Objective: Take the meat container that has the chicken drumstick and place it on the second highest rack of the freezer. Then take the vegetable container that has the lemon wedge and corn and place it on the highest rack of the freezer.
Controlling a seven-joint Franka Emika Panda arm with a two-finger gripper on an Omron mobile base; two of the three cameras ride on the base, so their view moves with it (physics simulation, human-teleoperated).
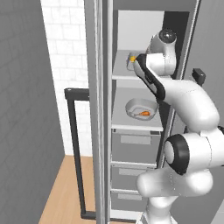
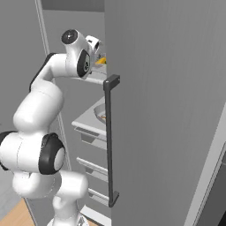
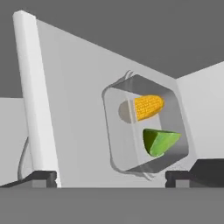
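- The freezer stands open, its light-grey shelves and the grey drawers below them showing in the left base view.
- The freezer door with its long black bar handle fills the right half of the right base view.
- The meat container sits on the second shelf from the top, just above the drawers.
- The chicken drumstick lies inside that tub, small and orange-brown, toward its front.
- The vegetable container rests flat on the highest rack; in the hand view it lies ahead of the gripper and apart from it.
- The corn lies in the far part of that tray, a yellow cob.
- The lemon wedge, green, sits just beside the corn in the nearer part of the tray.
- In the left base view a bit of yellow at the top shelf marks the tray, mostly hidden behind the arm.
- The gripper is spread wide: its two dark fingertips stand far apart at the bottom of the hand view, one on each side.
- Nothing is between the fingertips; the gripper has hold of nothing and does not touch the tray.
- The arm reaches up from the base, its hand at the level of the top shelf in both base views.
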